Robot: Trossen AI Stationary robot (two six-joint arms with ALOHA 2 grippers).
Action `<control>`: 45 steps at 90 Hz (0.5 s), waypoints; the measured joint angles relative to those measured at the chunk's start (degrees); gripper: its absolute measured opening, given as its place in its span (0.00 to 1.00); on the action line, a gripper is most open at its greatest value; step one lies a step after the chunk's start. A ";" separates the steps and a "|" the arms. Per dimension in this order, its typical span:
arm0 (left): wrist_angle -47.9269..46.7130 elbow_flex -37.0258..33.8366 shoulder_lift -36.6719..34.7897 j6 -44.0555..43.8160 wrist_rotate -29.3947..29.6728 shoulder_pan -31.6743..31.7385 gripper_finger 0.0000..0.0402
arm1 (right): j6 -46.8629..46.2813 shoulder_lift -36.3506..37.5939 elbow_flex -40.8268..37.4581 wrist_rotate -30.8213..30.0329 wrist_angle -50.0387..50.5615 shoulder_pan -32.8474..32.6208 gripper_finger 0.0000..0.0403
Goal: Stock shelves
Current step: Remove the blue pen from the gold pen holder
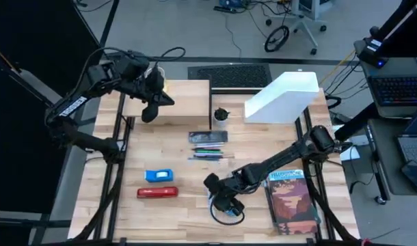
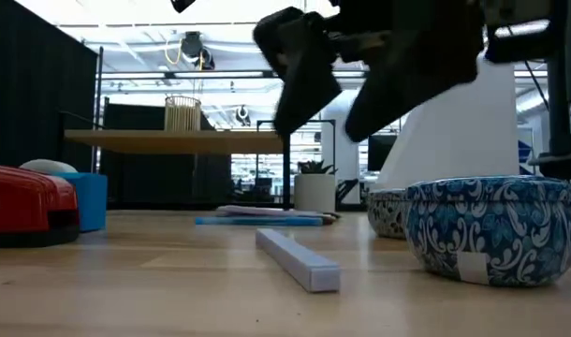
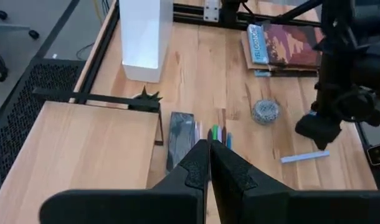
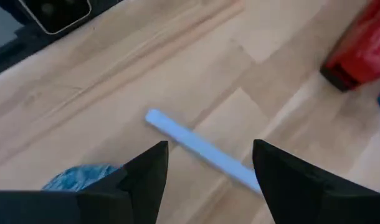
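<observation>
The shelves are a low light-wood shelf point(image 1: 184, 99) on black legs at the far left and a white file holder point(image 1: 284, 99) lying at the far right. My left gripper point(image 3: 209, 163) hovers shut over the wood shelf point(image 3: 71, 149), holding nothing. My right gripper point(image 2: 328, 131) hangs open above the near middle of the table. A pale blue stick point(image 4: 202, 149) lies flat on the tabletop below the gap between its fingers, untouched. Blue patterned bowls point(image 2: 491, 225) stand right beside that gripper.
A dark pencil case point(image 1: 208, 137) and pens point(image 1: 210, 152) lie mid-table. A blue item point(image 1: 158, 175) and a red stapler point(image 1: 157, 193) sit near left, a book point(image 1: 290, 201) near right. A small potted plant point(image 1: 222, 116) stands between the shelves, and a slatted cup point(image 2: 183, 112) tops the wood shelf.
</observation>
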State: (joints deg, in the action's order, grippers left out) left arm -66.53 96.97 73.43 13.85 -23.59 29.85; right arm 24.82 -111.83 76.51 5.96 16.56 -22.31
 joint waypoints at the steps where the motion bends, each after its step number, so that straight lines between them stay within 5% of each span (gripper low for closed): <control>1: 0.00 0.00 -0.01 0.00 0.00 0.00 0.00 | 0.16 -0.21 0.00 0.01 -0.21 0.00 0.53; 45: -0.26 0.00 0.00 -0.17 0.04 0.00 0.00 | 7.82 -8.21 0.05 0.77 -6.17 2.87 0.53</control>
State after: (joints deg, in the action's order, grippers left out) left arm -66.78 96.97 73.43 13.68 -23.55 29.85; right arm 32.64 -120.04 76.56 6.73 10.39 -19.43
